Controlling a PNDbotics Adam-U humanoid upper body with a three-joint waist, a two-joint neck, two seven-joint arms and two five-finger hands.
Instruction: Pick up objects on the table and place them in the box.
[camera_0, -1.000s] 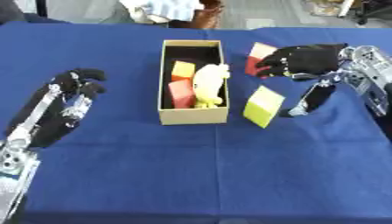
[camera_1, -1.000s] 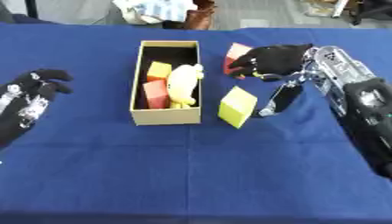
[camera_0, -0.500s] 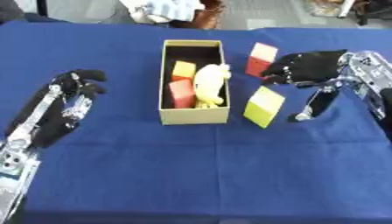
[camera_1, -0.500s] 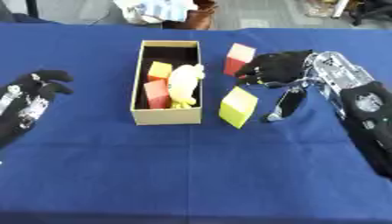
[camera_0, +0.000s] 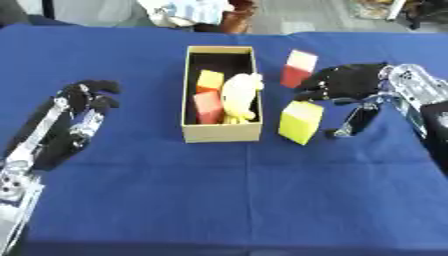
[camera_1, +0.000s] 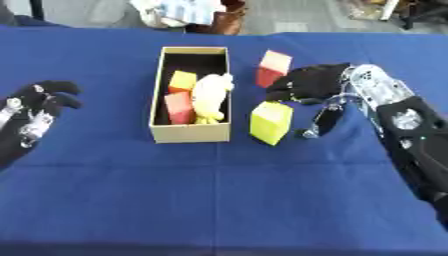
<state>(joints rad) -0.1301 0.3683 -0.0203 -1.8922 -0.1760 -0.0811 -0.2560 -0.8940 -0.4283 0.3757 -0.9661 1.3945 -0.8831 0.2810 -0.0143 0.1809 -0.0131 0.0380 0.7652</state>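
1. Yellow block (camera_0: 300, 122): stands tilted on the tabletop (camera_0: 219, 190), just right of the box, not yet inside.
2. Red block (camera_0: 298, 68): pale-topped, further back, also right of the box; still out.
3. Box (camera_0: 221, 132): open cardboard, long axis running away from the robot. Holds a yellow piece, a red piece and a pale yellow soft toy.
4. Right hand (camera_0: 346, 85): between the two loose blocks, fingers stretched out, thumb hanging down at the yellow block's right side. No block appears held; contact cannot be told.
5. Key relation: yellow block lies just left of and below the right hand, between hand and box. This hand is far nearer.
6. Left hand (camera_0: 77, 107): idle at the left, well apart, fingers loosely bent, holding nothing.
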